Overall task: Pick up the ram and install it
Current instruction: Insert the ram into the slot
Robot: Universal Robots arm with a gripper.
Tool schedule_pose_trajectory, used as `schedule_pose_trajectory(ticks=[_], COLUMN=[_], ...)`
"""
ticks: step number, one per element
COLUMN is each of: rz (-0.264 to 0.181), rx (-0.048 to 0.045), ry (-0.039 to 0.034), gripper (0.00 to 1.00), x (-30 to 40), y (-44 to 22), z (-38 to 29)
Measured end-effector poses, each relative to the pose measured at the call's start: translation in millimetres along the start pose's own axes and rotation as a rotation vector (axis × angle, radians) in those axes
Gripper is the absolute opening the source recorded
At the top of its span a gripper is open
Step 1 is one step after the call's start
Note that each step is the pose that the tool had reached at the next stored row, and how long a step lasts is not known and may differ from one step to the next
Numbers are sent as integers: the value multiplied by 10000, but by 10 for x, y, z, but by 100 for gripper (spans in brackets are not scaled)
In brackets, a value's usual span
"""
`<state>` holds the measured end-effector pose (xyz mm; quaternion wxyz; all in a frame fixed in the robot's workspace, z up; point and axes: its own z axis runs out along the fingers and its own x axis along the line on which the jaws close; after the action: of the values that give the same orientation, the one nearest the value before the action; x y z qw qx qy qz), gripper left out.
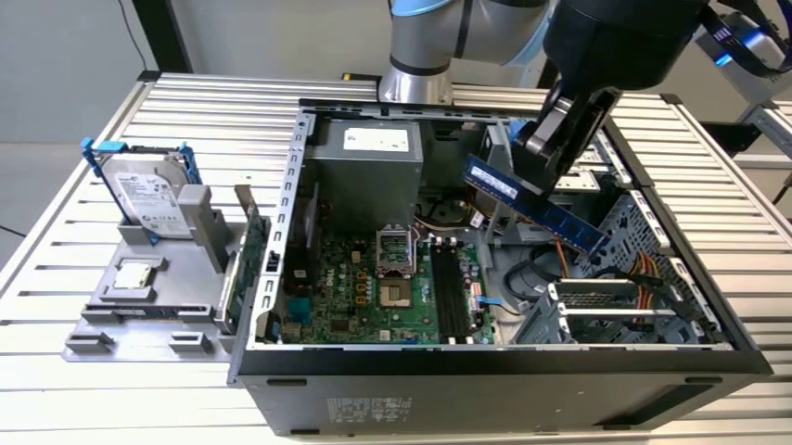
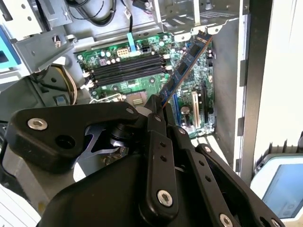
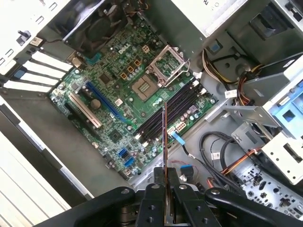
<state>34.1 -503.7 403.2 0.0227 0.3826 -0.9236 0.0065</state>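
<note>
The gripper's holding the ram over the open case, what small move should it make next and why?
Probably shift it toward the black memory slots and level it. The gripper is shut on the ram, which in the exterior view hangs tilted above the open case, clear of the slots, so it looks not yet lined up with them.

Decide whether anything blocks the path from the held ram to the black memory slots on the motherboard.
Nothing visible does. The gripper grips the ram in the air above the open case, and the memory slots lie empty and uncovered below it; cables sit off to the side.
</note>
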Motion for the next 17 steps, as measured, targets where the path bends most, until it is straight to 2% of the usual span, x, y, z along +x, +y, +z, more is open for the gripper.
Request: schedule_pose_trajectory(ticks=[17], rz=[1126], rx=[-53], ry=[-6], gripper=[0], x=[0], y=[0], z=[0])
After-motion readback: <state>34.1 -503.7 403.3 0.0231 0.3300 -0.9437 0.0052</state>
